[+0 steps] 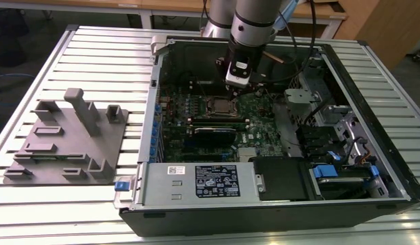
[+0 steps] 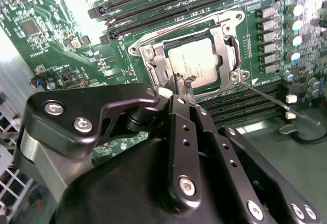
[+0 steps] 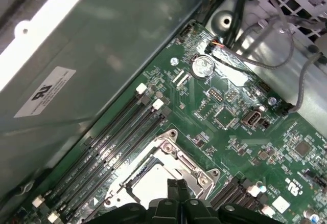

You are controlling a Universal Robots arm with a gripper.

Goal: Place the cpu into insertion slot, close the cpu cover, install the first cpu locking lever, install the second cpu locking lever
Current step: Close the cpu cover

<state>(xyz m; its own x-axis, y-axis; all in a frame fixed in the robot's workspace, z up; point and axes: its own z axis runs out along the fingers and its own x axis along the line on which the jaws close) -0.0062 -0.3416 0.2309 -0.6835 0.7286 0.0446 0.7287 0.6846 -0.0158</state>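
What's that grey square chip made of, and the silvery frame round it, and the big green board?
The cpu looks like dull silver-grey metal, matt and smooth. The cpu cover around it seems to be bright stamped metal; it glints at its edges. The motherboard looks like a green-coated board, probably a plastic-like sheet, slightly glossy.
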